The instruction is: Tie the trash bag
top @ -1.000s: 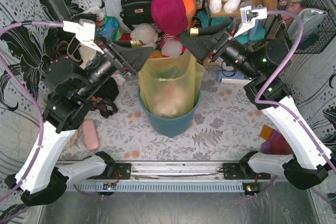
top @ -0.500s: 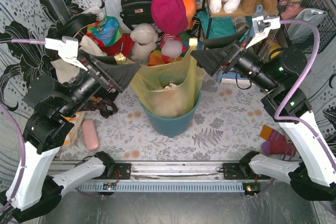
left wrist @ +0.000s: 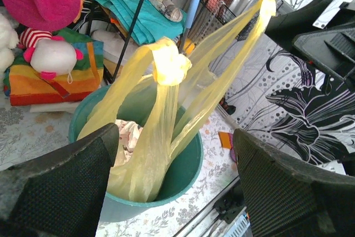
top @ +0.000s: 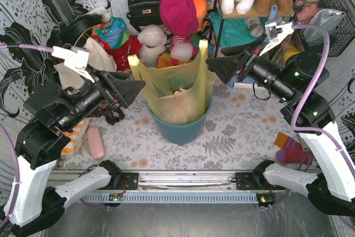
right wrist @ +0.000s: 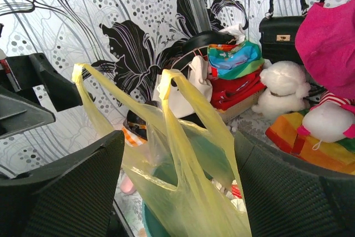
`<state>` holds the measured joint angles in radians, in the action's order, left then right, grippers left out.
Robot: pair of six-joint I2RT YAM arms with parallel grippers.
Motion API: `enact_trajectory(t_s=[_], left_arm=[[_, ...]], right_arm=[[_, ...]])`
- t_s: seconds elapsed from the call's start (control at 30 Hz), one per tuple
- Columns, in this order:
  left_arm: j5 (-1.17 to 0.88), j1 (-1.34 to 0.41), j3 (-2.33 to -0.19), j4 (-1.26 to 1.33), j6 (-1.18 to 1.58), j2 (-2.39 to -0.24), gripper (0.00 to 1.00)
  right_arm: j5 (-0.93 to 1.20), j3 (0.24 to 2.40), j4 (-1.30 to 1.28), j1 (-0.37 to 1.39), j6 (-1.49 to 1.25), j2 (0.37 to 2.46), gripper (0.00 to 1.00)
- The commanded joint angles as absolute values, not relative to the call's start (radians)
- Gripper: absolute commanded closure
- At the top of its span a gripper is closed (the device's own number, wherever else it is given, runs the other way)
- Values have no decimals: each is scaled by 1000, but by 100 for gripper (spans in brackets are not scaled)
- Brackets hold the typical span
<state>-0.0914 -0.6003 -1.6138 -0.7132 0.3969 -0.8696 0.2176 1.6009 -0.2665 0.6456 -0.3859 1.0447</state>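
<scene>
The trash bag, thin yellow plastic, sits in a round teal bin at the table's middle. Its two handle loops stand up freely, one at the left and one at the right. My left gripper is open just left of the bag, touching nothing. My right gripper is open just right of it, also empty. In the left wrist view the bag rises between my wide-apart fingers. The right wrist view shows the bag beyond its spread fingers. Crumpled waste lies inside the bag.
Plush toys, a black handbag and a magenta cloth crowd the back. A shelf with toys stands back right. A pink object lies left of the bin, an orange-purple one at the right.
Both grippers let go of the bag's handles, opened and drew outward, left to the left, right to the right. The handles now stand free and apart.
</scene>
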Motion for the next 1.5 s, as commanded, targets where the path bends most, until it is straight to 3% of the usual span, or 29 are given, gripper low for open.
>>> enact_trajectory(t_s=[0.0,0.27,0.57,0.67,0.9,1.13,1.23,1.47], left_arm=[[-203,-595,-1649,-727,350,-864,9],[-631,-594,-1571,-477,451,-880,9],[-781,-599,-1510,-152,629,-987,11],[-683,-679,-1515,-139,627,-1025,14],[-148,-1077,-1645,-326,334,-1123,20],[241,-1151,-1401,-11,283,-1025,22],[270,-1153,-1313,136,220,-1012,21],[117,-1161,-1170,396,14,-1029,18]], right_arm=[[194,1623,-262,647,-357,1031,21],[213,1651,-249,647,-329,1056,24],[234,1724,-253,647,-310,1105,40],[235,1741,-252,647,-311,1118,45],[232,1759,-249,647,-315,1134,52],[235,1753,-246,647,-324,1134,56],[240,1749,-235,647,-332,1139,58],[254,1759,-213,647,-357,1160,67]])
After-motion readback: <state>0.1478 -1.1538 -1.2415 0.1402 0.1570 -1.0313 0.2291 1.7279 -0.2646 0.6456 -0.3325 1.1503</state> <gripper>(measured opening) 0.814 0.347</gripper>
